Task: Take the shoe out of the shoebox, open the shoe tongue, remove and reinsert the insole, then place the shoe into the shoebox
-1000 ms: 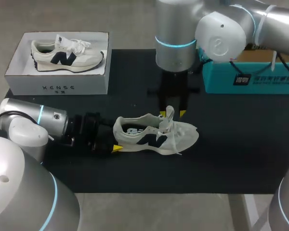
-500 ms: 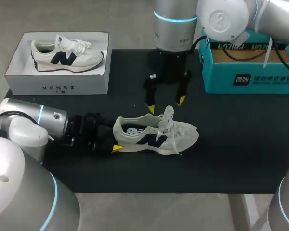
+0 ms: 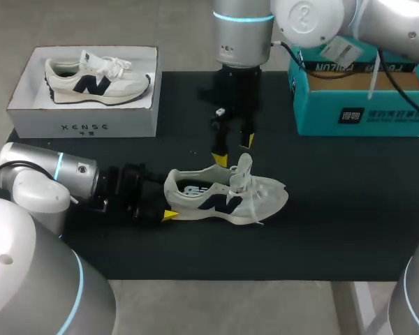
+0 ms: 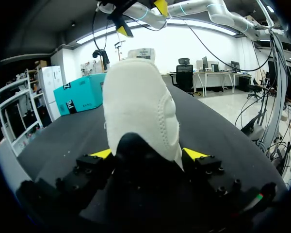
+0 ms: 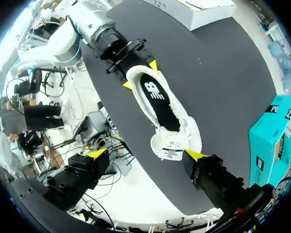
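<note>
The left gripper (image 3: pixel 165 204) is clenched on the heel of the shoe (image 3: pixel 227 197), which lies ahead of it. The shoe looks light and soft-sided, so it is probably held best at that stiffer heel. The right gripper (image 3: pixel 234 150), fingers spread, hangs just above the floppy tongue (image 3: pixel 244 166).

Grey table (image 3: pixel 230 307) covered by a black mat (image 3: pixel 335 209). Lying on the mat: a pale shoe (image 3: pixel 223 195), upright at centre; a teal shoebox (image 3: pixel 377 115) at right rear; a white box (image 3: pixel 84 125) at the left rear corner.
</note>
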Controlling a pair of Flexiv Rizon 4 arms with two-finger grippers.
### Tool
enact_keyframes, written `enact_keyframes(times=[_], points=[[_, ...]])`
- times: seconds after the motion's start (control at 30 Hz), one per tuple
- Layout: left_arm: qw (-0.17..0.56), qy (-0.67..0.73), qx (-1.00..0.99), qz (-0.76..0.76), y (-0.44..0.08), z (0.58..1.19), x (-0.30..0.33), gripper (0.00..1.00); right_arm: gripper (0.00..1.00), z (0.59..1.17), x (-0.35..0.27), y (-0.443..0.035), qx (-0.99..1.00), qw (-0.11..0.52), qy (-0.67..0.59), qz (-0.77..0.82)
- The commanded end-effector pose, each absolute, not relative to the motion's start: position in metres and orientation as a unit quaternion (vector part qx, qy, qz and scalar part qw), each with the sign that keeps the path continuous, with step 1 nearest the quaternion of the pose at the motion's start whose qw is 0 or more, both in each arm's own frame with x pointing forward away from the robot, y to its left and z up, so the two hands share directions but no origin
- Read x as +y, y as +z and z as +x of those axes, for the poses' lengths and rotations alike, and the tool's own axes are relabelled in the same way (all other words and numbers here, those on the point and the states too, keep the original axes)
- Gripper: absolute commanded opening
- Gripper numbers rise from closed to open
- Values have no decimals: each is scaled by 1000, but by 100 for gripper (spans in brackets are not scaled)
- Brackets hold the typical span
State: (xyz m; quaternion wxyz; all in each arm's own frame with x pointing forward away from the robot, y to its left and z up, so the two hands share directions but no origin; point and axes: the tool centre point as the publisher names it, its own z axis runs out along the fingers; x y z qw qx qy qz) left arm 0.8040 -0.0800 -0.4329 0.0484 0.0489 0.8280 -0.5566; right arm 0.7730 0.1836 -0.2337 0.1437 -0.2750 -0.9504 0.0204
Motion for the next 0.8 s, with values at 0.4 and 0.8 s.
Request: enact_keyframes(times=[0.4, 0.8], points=[[50, -556, 828, 48, -437, 802, -82, 0, 0, 789, 218, -247, -977, 168, 86, 100], [50, -556, 828, 48, -437, 802, -82, 0, 0, 786, 224, -269, -982, 154, 99, 54]])
